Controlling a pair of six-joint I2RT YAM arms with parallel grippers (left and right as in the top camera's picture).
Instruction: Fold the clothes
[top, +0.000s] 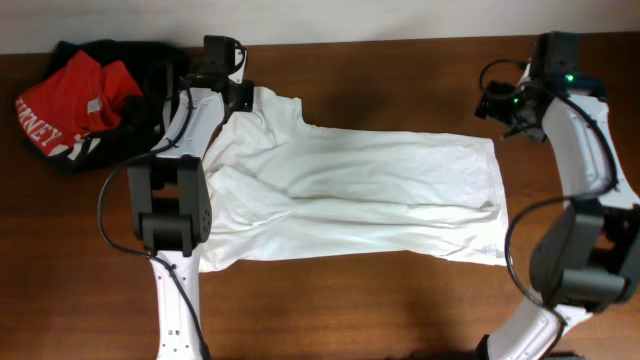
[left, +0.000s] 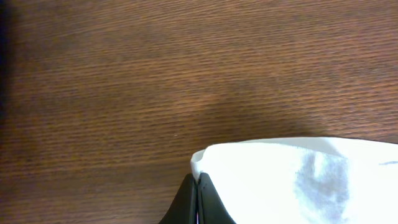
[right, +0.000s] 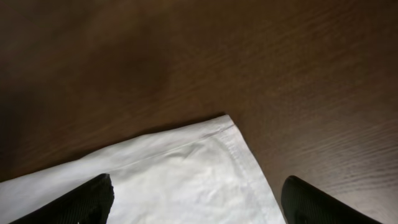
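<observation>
**A:** Overhead, starting at the left: the crumpled red garment with white lettering (top: 70, 110) is lying heaped on a black garment (top: 150, 58) at the far corner of the dark brown wooden surface (top: 350, 310). Is that risking anything?

**B:** Only if the left arm is swinging wide, since the heap is lying just beside it. The bigger worry is the left claw (left: 197, 186). It is pressing fully closed at the far left edge of the large white short-sleeved cotton T-shirt (top: 370, 190). I cannot tell whether any cloth is sitting between the tips.

**A:** So a lift might be coming up empty?

**B:** Or catching one thin layer, which could be slipping out and leaving that end crooked. The shirt is lying spread across the middle of the surface, wrinkled along its length.

**A:** And on the right?

**B:** The right claw (right: 200, 198) is gaping wide over the hem corner, gripping nothing. If one end is rising while the other is lying loose, the fabric is likely bunching rather than folding squarely.
</observation>
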